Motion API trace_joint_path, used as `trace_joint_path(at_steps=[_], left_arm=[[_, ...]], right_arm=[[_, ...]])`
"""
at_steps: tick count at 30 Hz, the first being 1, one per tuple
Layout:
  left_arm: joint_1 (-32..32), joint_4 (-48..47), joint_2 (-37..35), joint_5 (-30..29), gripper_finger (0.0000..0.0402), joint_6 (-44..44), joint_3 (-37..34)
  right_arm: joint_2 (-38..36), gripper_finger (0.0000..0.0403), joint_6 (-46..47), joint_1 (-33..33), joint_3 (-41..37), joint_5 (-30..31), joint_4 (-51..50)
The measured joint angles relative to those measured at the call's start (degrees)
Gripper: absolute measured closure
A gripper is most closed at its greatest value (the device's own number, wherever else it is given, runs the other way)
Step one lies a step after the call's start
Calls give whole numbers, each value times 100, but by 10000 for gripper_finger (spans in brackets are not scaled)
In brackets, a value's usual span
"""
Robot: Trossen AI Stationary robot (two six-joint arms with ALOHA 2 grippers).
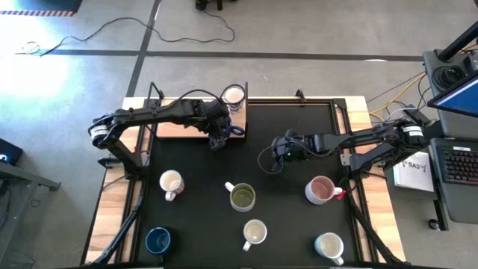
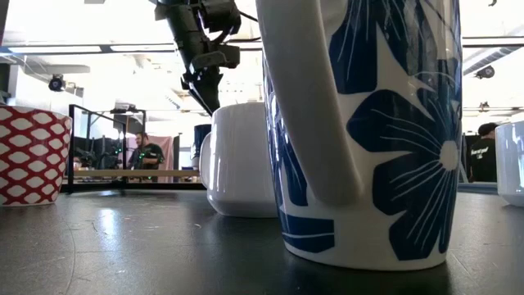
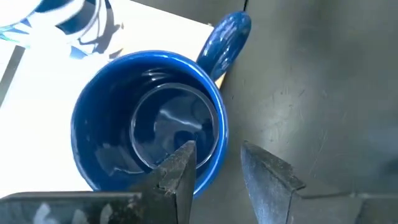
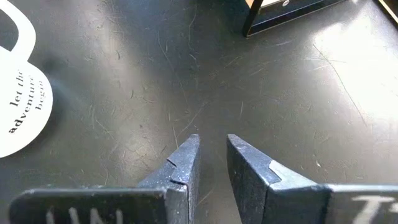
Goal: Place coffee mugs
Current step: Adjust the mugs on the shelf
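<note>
A dark blue coffee mug [image 3: 146, 124] stands upright on its base at the right end of a wooden board [image 1: 179, 127], its handle [image 3: 225, 38] reaching out over the black mat. My left gripper [image 3: 214, 152] hovers over it, open, one finger inside the mug and one outside, the wall between them. A white mug [image 1: 234, 96] stands at the board's far corner. My right gripper [image 1: 278, 147] hangs over bare mat mid-table, its fingers [image 4: 186, 165] a narrow gap apart with nothing between them.
On the mat [image 1: 291, 224] stand a white mug [image 1: 171, 182], an olive-green-lined one [image 1: 243, 197], a pink one [image 1: 320, 190], a cream one [image 1: 255, 232], a dark blue one [image 1: 157, 240] and a blue-flowered one [image 1: 329, 244]. Free mat lies between the grippers.
</note>
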Motion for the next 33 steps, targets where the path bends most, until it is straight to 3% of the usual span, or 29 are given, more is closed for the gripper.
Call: trace_joint_path(at_steps=[12, 24, 33], left_arm=[[2, 7, 435, -100, 299, 247, -8], [7, 77, 435, -59, 393, -72, -8], [7, 294, 437, -83, 378, -230, -8]], right_arm=[[0, 335, 2, 1, 0, -1, -24], [0, 335, 2, 1, 0, -1, -23], [0, 335, 2, 2, 0, -1, -24]])
